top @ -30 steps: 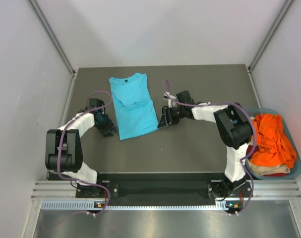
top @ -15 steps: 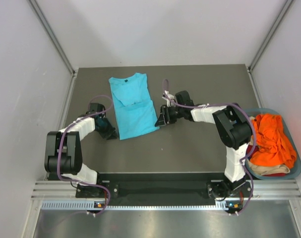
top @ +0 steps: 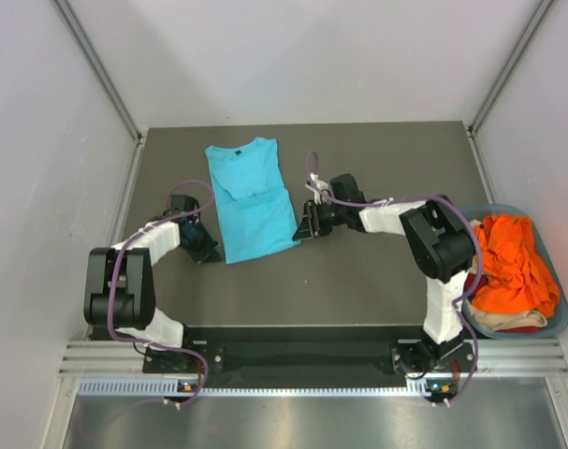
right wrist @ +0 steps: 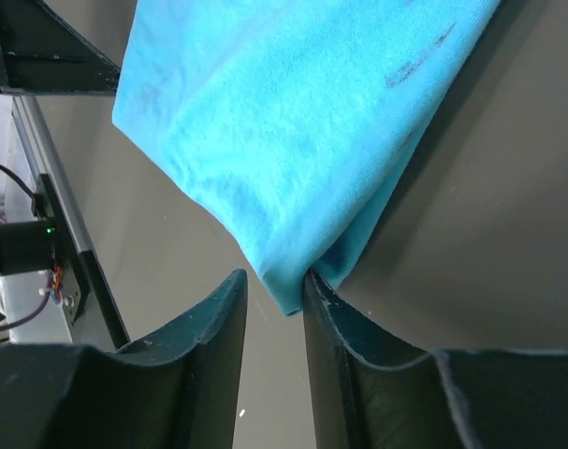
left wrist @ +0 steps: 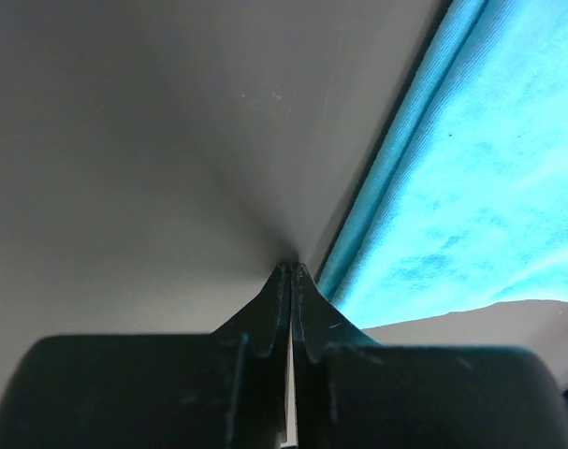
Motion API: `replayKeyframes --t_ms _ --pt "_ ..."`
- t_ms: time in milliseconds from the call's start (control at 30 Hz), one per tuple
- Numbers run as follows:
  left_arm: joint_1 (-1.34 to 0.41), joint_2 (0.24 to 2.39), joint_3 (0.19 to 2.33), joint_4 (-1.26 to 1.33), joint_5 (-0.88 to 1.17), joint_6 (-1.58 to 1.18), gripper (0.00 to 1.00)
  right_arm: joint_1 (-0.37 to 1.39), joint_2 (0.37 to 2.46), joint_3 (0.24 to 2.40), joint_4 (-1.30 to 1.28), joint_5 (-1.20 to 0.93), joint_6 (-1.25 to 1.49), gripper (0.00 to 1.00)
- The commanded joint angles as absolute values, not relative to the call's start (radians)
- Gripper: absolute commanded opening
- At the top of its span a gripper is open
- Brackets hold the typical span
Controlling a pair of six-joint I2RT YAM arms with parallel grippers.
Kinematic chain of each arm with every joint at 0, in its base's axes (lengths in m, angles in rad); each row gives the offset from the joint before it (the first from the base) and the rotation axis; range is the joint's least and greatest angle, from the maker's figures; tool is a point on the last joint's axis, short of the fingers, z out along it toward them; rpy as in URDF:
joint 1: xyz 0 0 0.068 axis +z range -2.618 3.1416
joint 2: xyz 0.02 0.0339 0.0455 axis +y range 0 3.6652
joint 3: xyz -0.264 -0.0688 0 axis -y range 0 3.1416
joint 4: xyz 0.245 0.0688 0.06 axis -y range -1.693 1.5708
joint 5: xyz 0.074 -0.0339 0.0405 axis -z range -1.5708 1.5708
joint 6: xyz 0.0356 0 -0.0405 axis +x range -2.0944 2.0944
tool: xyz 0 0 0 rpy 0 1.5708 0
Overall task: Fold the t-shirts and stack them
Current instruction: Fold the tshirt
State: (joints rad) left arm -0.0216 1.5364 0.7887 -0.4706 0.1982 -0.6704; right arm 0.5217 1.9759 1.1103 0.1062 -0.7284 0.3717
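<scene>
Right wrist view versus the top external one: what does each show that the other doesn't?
Only the right wrist view: a corner of the turquoise t-shirt lies between the right gripper's fingers, jaws apart. Only the top view: the whole folded shirt with its collar, and the basket holding an orange t-shirt at the right. Both: the turquoise t-shirt on the dark table.
</scene>
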Motion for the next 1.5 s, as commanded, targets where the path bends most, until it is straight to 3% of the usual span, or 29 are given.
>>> replayKeyframes --t_ms 0,200,233,333,533,800,933,967,1167,1300,1467 --pt "-0.025 1.545 0.775 -0.479 0.111 -0.657 0.0 0.537 1.959 1.103 0.178 -0.756 0.379 0.31" --pt "-0.023 1.499 0.81 -0.538 0.055 -0.641 0.02 0.537 1.973 1.109 0.173 -0.755 0.377 0.33" --pt "-0.023 1.487 0.813 -0.535 0.067 -0.638 0.17 0.537 1.974 1.109 0.173 -0.755 0.376 0.34" --pt "-0.023 1.445 0.789 -0.485 0.179 -0.64 0.34 0.537 1.985 1.114 0.17 -0.762 0.374 0.35" --pt "-0.023 1.482 0.749 -0.405 0.293 -0.652 0.39 0.537 1.996 1.114 0.164 -0.765 0.364 0.37" --pt "-0.023 1.535 0.719 -0.359 0.316 -0.65 0.34 0.538 2.014 1.115 0.155 -0.77 0.351 0.37" --pt "-0.025 1.568 0.732 -0.383 0.29 -0.647 0.03 0.537 2.019 1.108 0.153 -0.77 0.351 0.36" --pt "-0.023 1.578 0.733 -0.388 0.278 -0.647 0.0 0.535 2.02 1.106 0.152 -0.77 0.35 0.36" --pt "-0.025 1.592 0.738 -0.411 0.238 -0.638 0.0 0.538 2.014 1.101 0.114 -0.746 0.337 0.29" --pt "-0.041 1.575 0.756 -0.461 0.18 -0.611 0.0 0.538 2.006 1.101 0.054 -0.698 0.328 0.02" --pt "-0.132 1.557 0.781 -0.523 0.115 -0.601 0.0 0.537 1.944 1.039 -0.02 -0.626 0.334 0.0"
